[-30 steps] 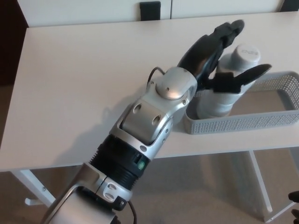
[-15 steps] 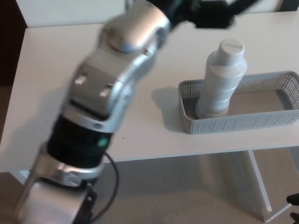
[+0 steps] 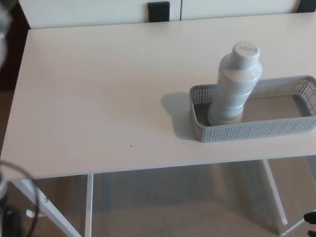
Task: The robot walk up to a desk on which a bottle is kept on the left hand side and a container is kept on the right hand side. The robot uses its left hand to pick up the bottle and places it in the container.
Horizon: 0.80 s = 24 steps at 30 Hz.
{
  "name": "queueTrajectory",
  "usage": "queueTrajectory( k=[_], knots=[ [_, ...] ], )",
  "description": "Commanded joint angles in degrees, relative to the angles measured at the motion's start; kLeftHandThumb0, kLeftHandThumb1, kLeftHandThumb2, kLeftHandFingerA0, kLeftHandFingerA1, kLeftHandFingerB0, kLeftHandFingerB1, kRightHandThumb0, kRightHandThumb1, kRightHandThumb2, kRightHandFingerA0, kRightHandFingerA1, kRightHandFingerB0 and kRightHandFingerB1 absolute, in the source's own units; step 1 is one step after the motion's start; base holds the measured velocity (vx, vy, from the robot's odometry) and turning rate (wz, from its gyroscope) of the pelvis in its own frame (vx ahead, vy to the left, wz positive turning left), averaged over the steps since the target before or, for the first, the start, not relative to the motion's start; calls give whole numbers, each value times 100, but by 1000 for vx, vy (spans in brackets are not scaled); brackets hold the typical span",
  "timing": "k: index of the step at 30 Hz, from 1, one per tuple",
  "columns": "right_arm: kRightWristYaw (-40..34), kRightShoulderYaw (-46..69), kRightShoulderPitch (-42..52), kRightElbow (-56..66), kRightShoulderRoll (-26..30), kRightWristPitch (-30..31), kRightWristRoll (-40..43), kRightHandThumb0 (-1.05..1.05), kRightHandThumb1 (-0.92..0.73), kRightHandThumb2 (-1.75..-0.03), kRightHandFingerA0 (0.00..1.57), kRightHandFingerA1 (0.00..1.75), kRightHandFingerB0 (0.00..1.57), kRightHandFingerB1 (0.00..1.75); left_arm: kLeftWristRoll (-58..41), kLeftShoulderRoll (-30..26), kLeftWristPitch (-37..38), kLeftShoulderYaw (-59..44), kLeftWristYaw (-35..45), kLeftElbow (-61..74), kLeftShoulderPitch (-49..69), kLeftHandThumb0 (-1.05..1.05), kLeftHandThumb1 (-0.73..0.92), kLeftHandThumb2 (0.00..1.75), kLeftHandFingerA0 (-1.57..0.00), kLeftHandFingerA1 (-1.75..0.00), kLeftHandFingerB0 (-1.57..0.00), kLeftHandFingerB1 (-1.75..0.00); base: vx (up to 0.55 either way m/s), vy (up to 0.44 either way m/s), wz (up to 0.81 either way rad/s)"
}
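The light grey bottle (image 3: 236,81) with its rounded cap stands upright in the left end of the grey perforated container (image 3: 256,129), on the right side of the white desk (image 3: 98,98). No hand touches it. My left hand is out of the picture. Only a grey blur of the left arm (image 3: 3,24) shows at the top left edge, with a dark cable (image 3: 22,180) at the bottom left. A small black piece of my right hand (image 3: 311,217) shows at the bottom right corner, below the desk.
The container runs to the right edge of the picture, and its right part holds nothing. White desk legs (image 3: 276,197) stand below the front edge over a beige floor. A dark block (image 3: 158,11) sits at the desk's far edge.
My left arm let go of the bottle, rose and swung away to the left out of the picture. The bottle stays upright in the container.
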State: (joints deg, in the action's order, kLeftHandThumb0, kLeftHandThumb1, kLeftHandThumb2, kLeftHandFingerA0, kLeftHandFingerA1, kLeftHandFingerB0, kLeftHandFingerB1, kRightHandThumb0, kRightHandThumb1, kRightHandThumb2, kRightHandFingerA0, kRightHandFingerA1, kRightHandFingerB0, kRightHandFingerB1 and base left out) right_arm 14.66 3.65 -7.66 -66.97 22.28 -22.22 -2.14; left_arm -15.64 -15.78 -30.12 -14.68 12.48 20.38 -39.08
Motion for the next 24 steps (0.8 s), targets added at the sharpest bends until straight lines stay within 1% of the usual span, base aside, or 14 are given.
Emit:
queueTrajectory(
  k=[1, 2, 6, 7, 10, 11, 12, 13, 14, 17, 20, 21, 22, 24],
  knots=[
    [-451, 204, 168, -228, 80, 10, 54, -70, -46, -56, 92, 46, 84, 44, -896, -1020, 517, -3330, 1506, -1059, 3287, -64, 46, 83, 0, -22, 0, -18, 0, 0, 0],
    [-461, 226, 148, -248, 82, 17, 74, -88, -39, -78, 96, 54, 83, 50, -779, -1003, 672, -3440, 1434, -1469, 3544, -63, 48, 83, 0, -21, 0, -19, 0, 0, 0],
    [-487, 260, 121, -282, 84, 42, 99, -81, -35, -79, 89, 55, 79, 51, -398, -934, 1080, -3613, 1014, -2416, 4246, -74, 47, 82, -7, -23, -12, -20, 0, 0, 0],
    [-502, 268, 122, -295, 88, 56, 104, -84, -37, -80, 90, 54, 80, 51, -268, -941, 1233, -3625, 838, -2907, 4437, -71, 45, 83, 0, -34, -11, -33, 0, 0, 0],
    [-515, 277, 128, -312, 92, 73, 110, -88, -39, -80, 93, 54, 81, 50, -129, -967, 1462, -3610, 643, -3530, 4629, -74, 46, 81, -5, -34, -8, -31, 0, 0, 0],
    [-543, 290, 111, -336, 93, 123, 119, -83, -36, -77, 93, 54, 81, 50, 46, -976, 1762, -3485, 450, -4026, 4770, -82, 53, 89, -3, -49, 0, -24, 0, 0, 0],
    [-557, 327, 92, -351, 114, 184, 150, -83, -35, -76, 94, 54, 82, 51, 128, -943, 2014, -3372, 311, -4580, 4842, -74, 66, 60, -2, -41, -4, -32, 0, 0, 0],
    [-566, 353, 78, -361, 129, 226, 172, -83, -35, -76, 94, 54, 82, 51, 174, -922, 2191, -3294, 222, -4973, 4885, -74, 66, 60, -2, -41, -4, -32, 0, 0, 0],
    [-581, 374, 104, -359, 148, 241, 186, -82, -35, -78, 92, 54, 81, 51, -13, -844, 2108, -3332, 284, -5517, 4846, -70, 51, 90, 0, -35, -5, -42, 0, 0, 0],
    [-627, 365, 160, -365, 142, 240, 167, -81, -34, -77, 92, 54, 81, 51, -369, -688, 1467, -3405, 242, -6329, 4732, -70, 62, 82, -7, -56, -8, -54, 0, 0, 0],
    [-634, 353, 174, -355, 147, 259, 155, -85, -37, -77, 94, 54, 82, 50, -469, -462, 1309, -3394, 17, -6705, 4657, -62, 58, 78, -3, -54, -4, -51, 0, 0, 0],
    [-614, 366, 197, -363, 157, 261, 169, -83, -37, -78, 92, 54, 81, 50, -480, -337, 1187, -3335, -61, -6865, 4642, -55, 55, 77, -18, -64, -17, -60, 0, 0, 0],
    [-590, 366, 241, -372, 169, 241, 169, -85, -39, -78, 93, 54, 82, 50, -445, -254, 1152, -3223, -13, -7041, 4657, -34, 60, 107, -7, -58, -6, -56, 0, 0, 0],
    [-565, 353, 304, -388, 176, 216, 155, -85, -39, -78, 93, 54, 82, 50, -325, -220, 1167, -2994, 75, -7332, 4679, -35, 58, 106, -5, -56, -5, -54, 0, 0, 0]
  ],
)
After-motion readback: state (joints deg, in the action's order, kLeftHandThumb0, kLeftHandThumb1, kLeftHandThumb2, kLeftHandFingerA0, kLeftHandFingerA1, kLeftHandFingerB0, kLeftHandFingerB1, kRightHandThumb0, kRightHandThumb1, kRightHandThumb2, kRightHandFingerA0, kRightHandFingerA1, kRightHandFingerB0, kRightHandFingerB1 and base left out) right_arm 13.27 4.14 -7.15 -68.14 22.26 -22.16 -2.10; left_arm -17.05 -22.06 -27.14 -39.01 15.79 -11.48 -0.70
